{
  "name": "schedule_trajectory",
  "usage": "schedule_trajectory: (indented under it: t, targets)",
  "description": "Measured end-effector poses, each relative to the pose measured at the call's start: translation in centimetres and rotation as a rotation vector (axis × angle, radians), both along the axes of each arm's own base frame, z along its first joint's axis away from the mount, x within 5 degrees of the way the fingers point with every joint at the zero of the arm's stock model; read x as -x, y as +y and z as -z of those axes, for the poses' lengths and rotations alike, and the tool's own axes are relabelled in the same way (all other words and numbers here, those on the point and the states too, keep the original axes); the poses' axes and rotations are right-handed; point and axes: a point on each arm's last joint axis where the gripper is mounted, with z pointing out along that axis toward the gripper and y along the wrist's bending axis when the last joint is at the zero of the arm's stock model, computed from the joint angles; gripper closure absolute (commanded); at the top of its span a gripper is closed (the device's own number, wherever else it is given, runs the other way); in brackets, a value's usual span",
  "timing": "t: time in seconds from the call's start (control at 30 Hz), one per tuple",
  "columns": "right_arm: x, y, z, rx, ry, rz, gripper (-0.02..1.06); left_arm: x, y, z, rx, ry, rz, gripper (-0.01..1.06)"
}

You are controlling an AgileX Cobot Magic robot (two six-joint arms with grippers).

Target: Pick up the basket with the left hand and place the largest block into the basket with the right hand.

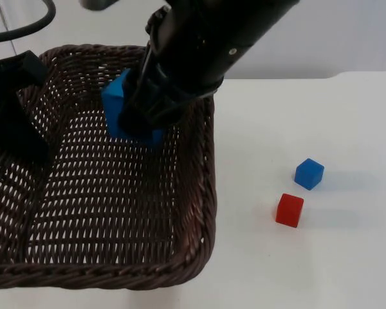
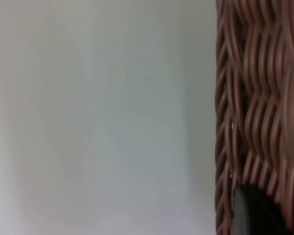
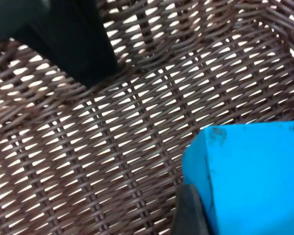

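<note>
Wicker basket (image 1: pixel 199 212) is held raised at its left wall by the left gripper (image 1: pixel 16 122), fingers clamped on the weave (image 2: pixel 255 98). Over the basket's far half, the right gripper (image 1: pixel 141 112) is seen open beside the large blue block (image 1: pixel 116 96), which is let go in the basket. To that gripper's right, on the white table (image 1: pixel 347 257), a small red cube (image 1: pixel 289 210) and, just beyond it, a small blue cube (image 1: pixel 309 174) are noted.
</note>
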Motion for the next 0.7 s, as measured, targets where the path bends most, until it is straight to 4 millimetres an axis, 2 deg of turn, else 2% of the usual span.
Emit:
schedule_trajectory:
  t: [0.1,0.13,0.27,0.3,0.4,0.43,0.6,0.7]
  targets:
    - [-0.1,0.1,0.6,0.01,0.008,0.001,0.94,0.0,0.0,0.0,0.0,0.0,0.0,1.05]
    - [-0.2,0.2,0.9,0.014,0.012,0.001,0.94,0.0,0.0,0.0,0.0,0.0,0.0,1.05]
    - [-0.2,0.3,1.2,0.018,0.017,0.001,0.45,0.0,0.0,0.0,0.0,0.0,0.0,1.05]
    - [-0.2,0.3,1.2,0.018,0.017,0.001,0.45,0.0,0.0,0.0,0.0,0.0,0.0,1.05]
    - [-0.2,0.3,1.2,0.014,0.017,0.003,0.02,0.0,0.0,0.0,0.0,0.001,0.0,1.05]
    - [-0.2,0.3,1.2,0.014,0.017,0.003,-0.01,0.0,0.0,0.0,0.0,0.001,0.0,1.05]
    - [0.0,-0.1,-0.5,-0.015,-0.011,0.003,-0.01,0.0,0.0,0.1,0.0,0.002,0.0,1.05]
    - [0.5,-0.7,-3.0,-0.06,-0.048,0.006,-0.01,0.0,0.0,0.1,0.0,0.002,0.0,1.05]
